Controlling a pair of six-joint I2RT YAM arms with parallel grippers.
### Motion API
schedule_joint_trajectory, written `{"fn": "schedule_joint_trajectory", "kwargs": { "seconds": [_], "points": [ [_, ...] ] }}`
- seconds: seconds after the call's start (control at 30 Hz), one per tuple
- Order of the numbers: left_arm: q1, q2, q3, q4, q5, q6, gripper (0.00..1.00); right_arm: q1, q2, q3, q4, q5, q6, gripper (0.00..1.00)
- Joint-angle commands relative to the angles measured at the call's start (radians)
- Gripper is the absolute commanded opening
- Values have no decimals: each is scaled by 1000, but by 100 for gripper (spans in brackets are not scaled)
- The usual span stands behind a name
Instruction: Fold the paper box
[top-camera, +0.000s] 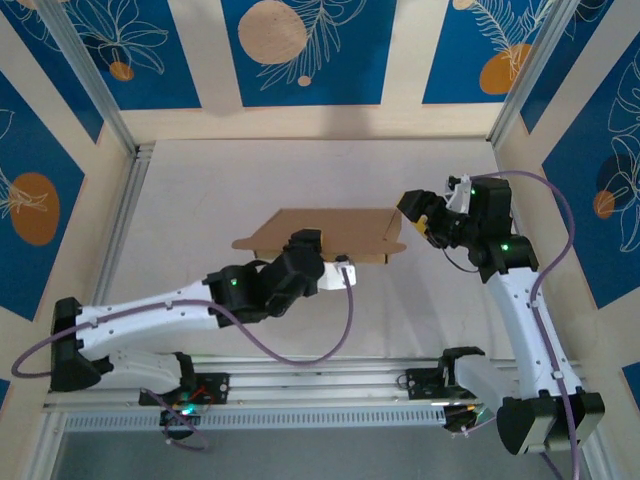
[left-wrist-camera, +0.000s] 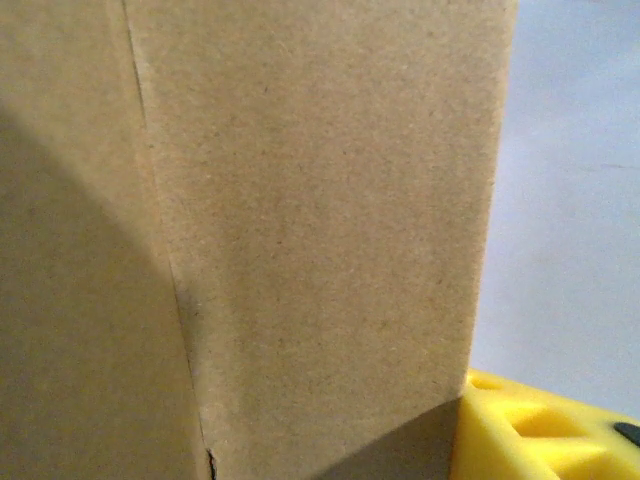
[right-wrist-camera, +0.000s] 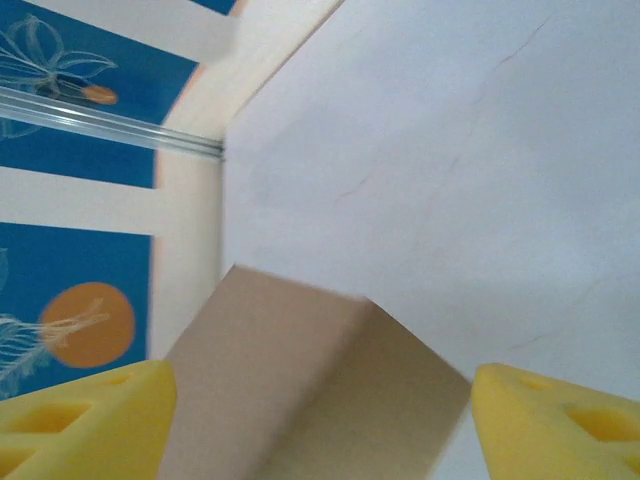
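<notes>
The right gripper first: its yellow fingers stand wide apart with nothing between the pads. The paper box sits just ahead of them, a blurred brown corner pointing into the gap. From above, this gripper hovers just beside the box's right end; whether it touches, I cannot tell.

Over to the left gripper: it's right up against the near long edge of the paper box. Its wrist camera is close on the cardboard, and one yellow finger peeks out at the lower right. Clamped or loose, I cannot tell.

The cardboard is plain brown, matte and finely grained, with a score line running down the panel and a straight cut edge on the right. The box is raised well above the table, tabs jutting at both ends.

Beyond both grippers the pale table runs open to the blue-and-cream walls.
</notes>
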Motion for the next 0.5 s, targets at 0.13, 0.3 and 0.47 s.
{"fn": "schedule_joint_trajectory", "kwargs": {
  "seconds": [0.13,0.3,0.47],
  "points": [
    [74,177,194,-624,350,-275,55,14,-38,49,-132,191,-164,72],
    [150,275,280,-670,507,-284,54,19,-27,46,-150,57,-62,62],
    [202,382,342,-676,604,-270,53,34,-15,29,-145,-136,12,59]
  ]
}}
